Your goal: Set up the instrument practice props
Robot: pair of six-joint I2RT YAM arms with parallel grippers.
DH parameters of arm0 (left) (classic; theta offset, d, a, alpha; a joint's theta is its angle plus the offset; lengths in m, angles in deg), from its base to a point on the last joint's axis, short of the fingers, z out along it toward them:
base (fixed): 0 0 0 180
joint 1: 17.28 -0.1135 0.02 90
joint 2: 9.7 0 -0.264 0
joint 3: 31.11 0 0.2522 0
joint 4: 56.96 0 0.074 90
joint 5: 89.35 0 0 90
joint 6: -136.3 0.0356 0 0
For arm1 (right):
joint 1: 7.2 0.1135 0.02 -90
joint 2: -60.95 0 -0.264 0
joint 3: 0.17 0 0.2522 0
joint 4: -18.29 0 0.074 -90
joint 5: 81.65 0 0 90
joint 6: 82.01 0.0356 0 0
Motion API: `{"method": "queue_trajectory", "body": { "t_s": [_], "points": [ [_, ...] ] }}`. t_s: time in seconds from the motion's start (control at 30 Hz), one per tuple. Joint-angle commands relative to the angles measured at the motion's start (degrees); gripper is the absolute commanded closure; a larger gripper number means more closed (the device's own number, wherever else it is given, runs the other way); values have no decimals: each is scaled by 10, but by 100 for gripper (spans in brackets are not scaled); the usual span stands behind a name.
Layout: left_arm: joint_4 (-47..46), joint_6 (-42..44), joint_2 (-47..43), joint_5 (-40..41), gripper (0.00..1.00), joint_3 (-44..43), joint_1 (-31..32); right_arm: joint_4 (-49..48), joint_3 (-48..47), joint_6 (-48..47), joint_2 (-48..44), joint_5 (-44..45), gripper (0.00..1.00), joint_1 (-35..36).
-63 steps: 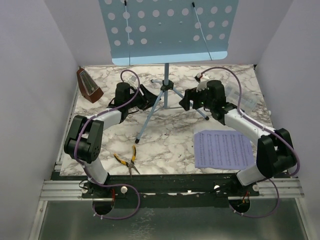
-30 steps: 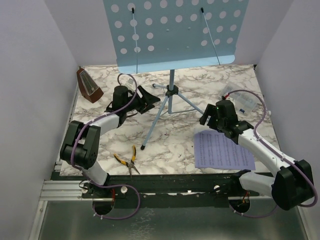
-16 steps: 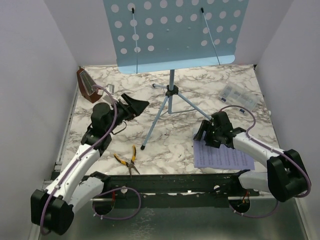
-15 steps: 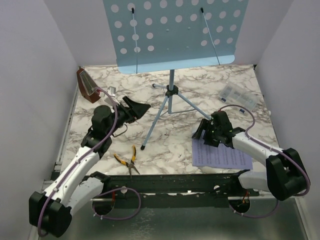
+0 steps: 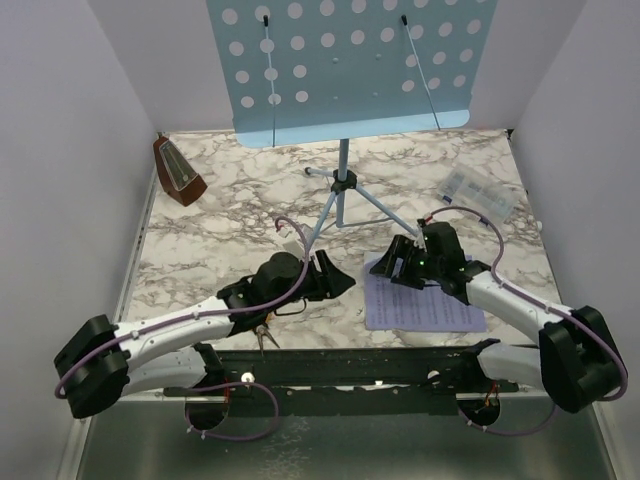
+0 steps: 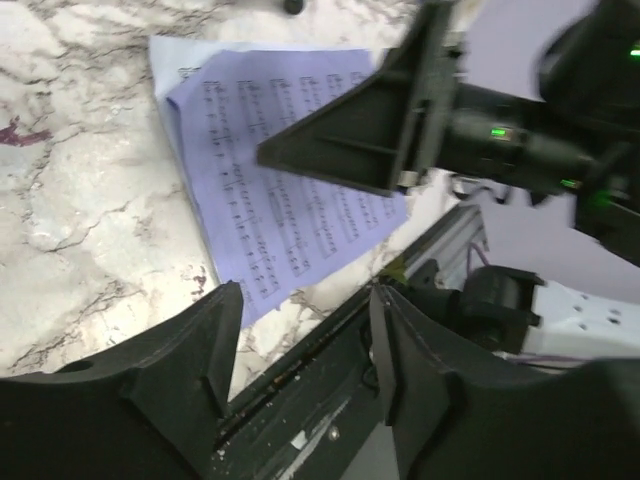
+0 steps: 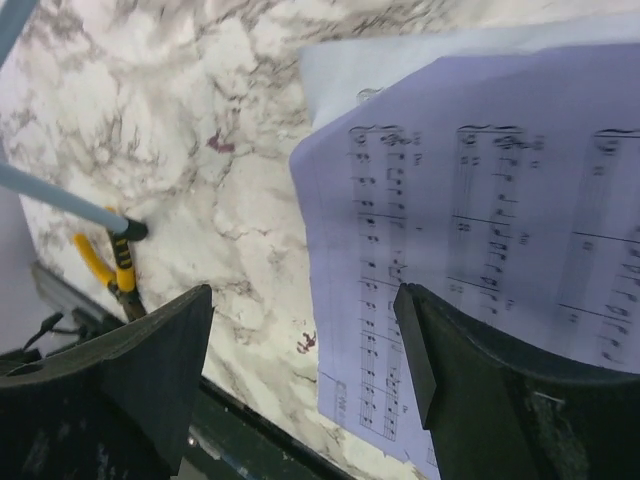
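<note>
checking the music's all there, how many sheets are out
2: the top sheet, front right on the table, and a paler sheet under it, peeking out at one corner. More may hide beneath.

Yellow-handled pliers (image 7: pixel 108 262) are seen lying on the marble table (image 5: pixel 230 215), to the left of the right gripper (image 7: pixel 302 292) and near the table's front edge; a clear plastic box (image 5: pixel 480 193) is set farther back, beyond that gripper and to its right, close to the pale side wall (image 5: pixel 575 120).
</note>
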Motion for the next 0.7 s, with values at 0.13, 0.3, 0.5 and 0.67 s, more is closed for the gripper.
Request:
{"method": "queue_trajectory", "body": {
  "t_s": [0.13, 0.3, 0.5, 0.67],
  "points": [
    [-72, -27, 163, 108, 53, -46, 21, 166, 3, 40, -73, 236, 22, -25],
    [-87, -45, 255, 121, 58, -84, 21, 157, 17, 55, -70, 238, 29, -36],
    [-94, -68, 350, 70, 49, -139, 9, 123, 31, 49, -51, 202, 33, -36],
    [-99, -80, 397, 18, 36, -170, -12, 113, 34, 36, -47, 197, 33, -36]
  ]
}}
